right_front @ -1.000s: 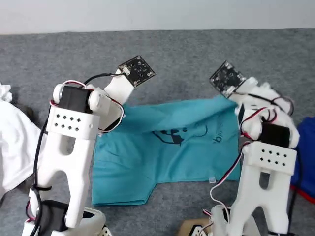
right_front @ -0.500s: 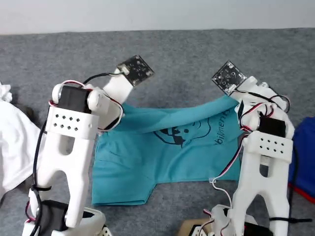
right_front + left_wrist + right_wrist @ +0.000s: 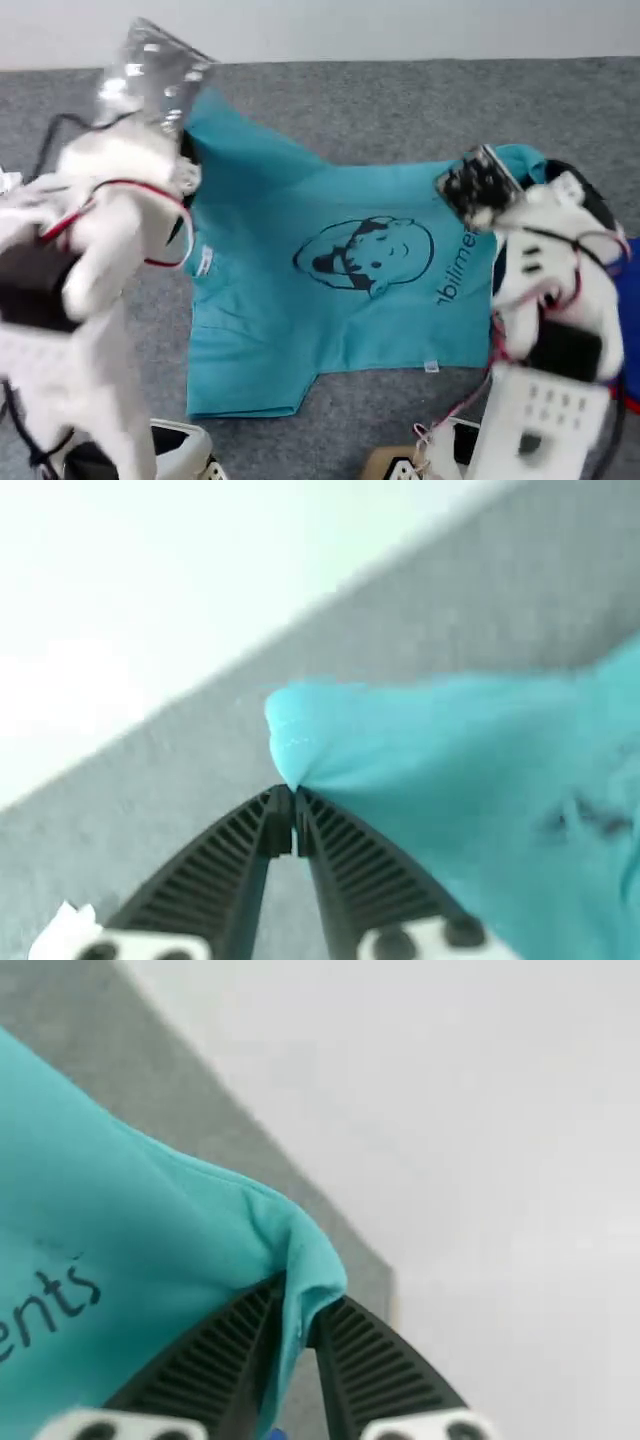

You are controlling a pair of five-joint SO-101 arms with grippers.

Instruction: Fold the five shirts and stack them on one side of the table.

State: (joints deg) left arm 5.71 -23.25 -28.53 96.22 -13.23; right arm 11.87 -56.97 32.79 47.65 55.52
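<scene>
The teal shirt (image 3: 340, 290), print up on the table (image 3: 400, 110), is clamped at its far corners by the left gripper (image 3: 292, 815) and right gripper (image 3: 297, 1325); spreading is judged in hand, the far edge next to be lifted higher.

Counts:
- arms: 2, one on each side of the teal shirt (image 3: 340, 300)
- grippers: 2. The left gripper (image 3: 291, 802) and right gripper (image 3: 306, 1300) are each pinched on a teal shirt corner
- teal shirt: 1, with 1 face print (image 3: 365, 255)
- white cloth (image 3: 6, 183): 1 scrap, left of the teal shirt
- blue cloth (image 3: 634, 330): 1 edge, right of the teal shirt
- grey table (image 3: 400, 110): 1, under the teal shirt
</scene>
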